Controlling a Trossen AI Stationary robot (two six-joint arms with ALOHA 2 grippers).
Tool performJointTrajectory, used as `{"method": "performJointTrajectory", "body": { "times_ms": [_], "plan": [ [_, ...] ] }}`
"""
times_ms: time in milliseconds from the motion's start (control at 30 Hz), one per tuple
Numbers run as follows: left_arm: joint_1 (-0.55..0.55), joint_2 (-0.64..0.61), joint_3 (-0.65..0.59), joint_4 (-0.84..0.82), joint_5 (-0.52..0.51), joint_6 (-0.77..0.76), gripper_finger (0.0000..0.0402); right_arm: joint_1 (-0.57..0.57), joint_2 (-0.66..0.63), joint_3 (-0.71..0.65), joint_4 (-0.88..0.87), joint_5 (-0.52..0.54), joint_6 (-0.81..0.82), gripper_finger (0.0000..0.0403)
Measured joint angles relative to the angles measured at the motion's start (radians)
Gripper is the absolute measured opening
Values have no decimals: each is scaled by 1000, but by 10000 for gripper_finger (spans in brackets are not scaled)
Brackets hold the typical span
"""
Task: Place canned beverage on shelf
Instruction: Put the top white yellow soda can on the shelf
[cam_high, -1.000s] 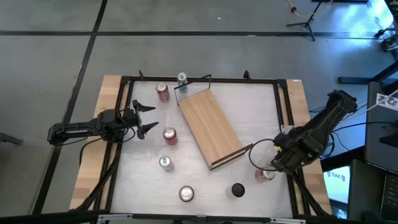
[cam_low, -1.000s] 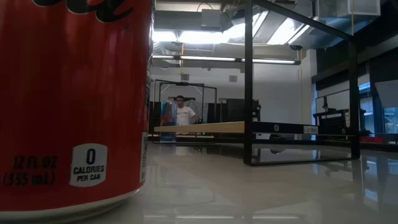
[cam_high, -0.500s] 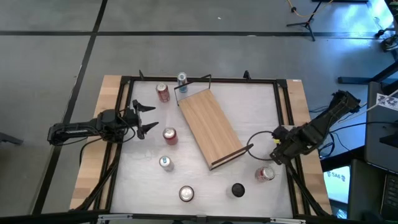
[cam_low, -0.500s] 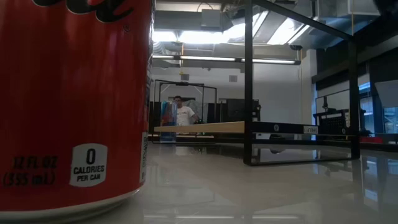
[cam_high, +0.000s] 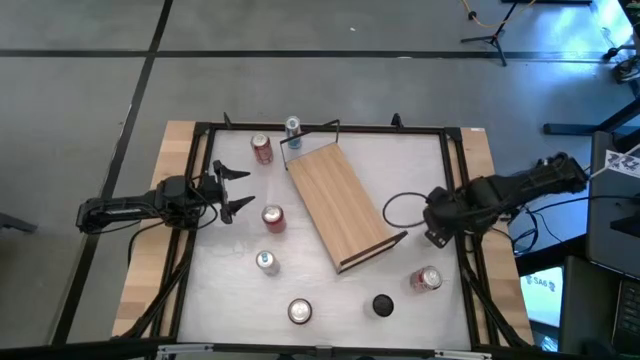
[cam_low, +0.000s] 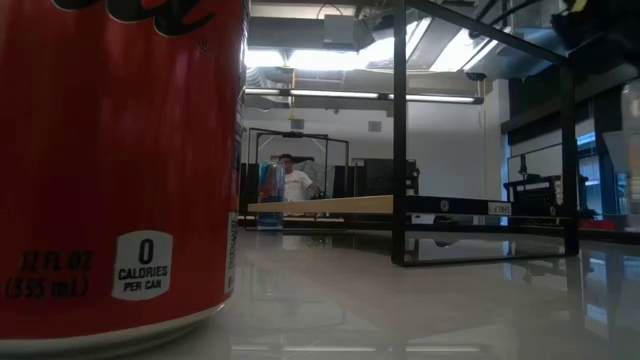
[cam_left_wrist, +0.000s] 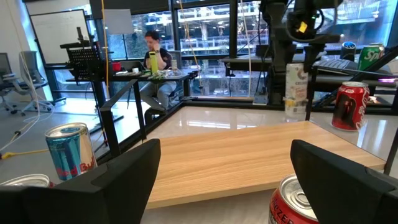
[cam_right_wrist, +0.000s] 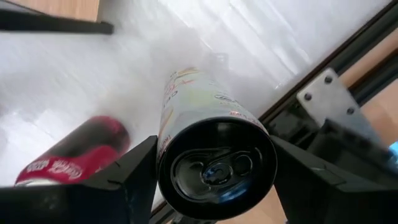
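The shelf (cam_high: 340, 205), a light-wood board with black wire rails, lies slantwise mid-table. My right gripper (cam_high: 440, 215) hangs past the shelf's right end, pointing down and shut on a pale slim can with a black top (cam_right_wrist: 214, 162). That can also shows in the left wrist view (cam_left_wrist: 297, 87); in the high view the arm hides it. A red can (cam_high: 426, 279) stands near the table's near right corner. My left gripper (cam_high: 235, 192) waits open at the left side, level, facing the shelf, with another red can (cam_high: 272, 217) just beside it. My right gripper pinches the pale can between its two fingers (cam_right_wrist: 124, 180), on the wall just below the black top (cam_right_wrist: 163, 155). The fingers come from above, pointing down. The can hangs upright below them, its top toward the wrist, lifted clear of the white tabletop.
More cans stand on the table: red (cam_high: 262, 148) and blue (cam_high: 292, 127) at the far edge, silver-topped ones (cam_high: 266, 262) (cam_high: 299, 311) and a black one (cam_high: 382, 305) nearer. A big red can (cam_low: 120, 170) fills the low view's left. A black frame (cam_high: 460, 200) rims the table.
My right gripper has swung from above the red can at the near right toward the table's far edge, level with the shelf's right end, and its wrist has rolled. The red can stays where it was.
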Motion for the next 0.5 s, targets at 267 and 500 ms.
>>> {"method": "performJointTrajectory", "body": {
  "times_ms": [267, 500],
  "plan": [
    [0, 0, 0, 0, 0, 0, 350, -158, 0, 0, 10, 33, -180, 257],
    [0, 0, 0, 0, 0, 0, 350, -290, 0, 1, 103, 35, -344, 257]
  ]
}}
